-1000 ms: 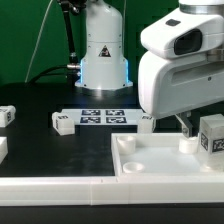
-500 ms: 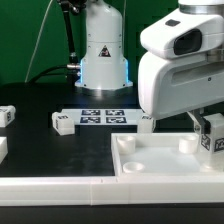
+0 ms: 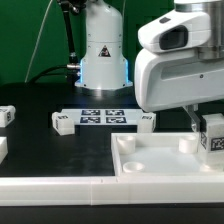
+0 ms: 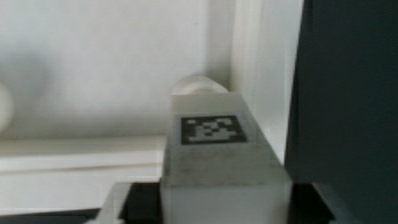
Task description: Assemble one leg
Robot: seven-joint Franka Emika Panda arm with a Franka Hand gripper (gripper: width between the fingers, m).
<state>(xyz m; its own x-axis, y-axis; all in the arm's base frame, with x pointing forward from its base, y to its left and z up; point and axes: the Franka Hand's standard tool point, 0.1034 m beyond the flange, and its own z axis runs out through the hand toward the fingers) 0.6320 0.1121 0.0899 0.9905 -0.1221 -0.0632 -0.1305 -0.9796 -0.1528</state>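
My gripper [image 3: 207,128] is shut on the leg [image 3: 213,138], a small white block with a black-and-white tag. It holds the leg just above the near right corner of the large white tray-like panel [image 3: 150,168], near a round socket [image 3: 188,143]. In the wrist view the leg [image 4: 217,140] stands between my jaws [image 4: 217,205], tag facing the camera, its rounded end pointing at the white panel [image 4: 80,100] below. Whether the leg touches the panel is not visible.
Other small white blocks lie on the black table: one [image 3: 63,122] left of the marker board [image 3: 100,116], one [image 3: 147,121] at its right end, two [image 3: 7,115] at the left edge. The arm's base [image 3: 103,55] stands behind.
My gripper has closed on the leg.
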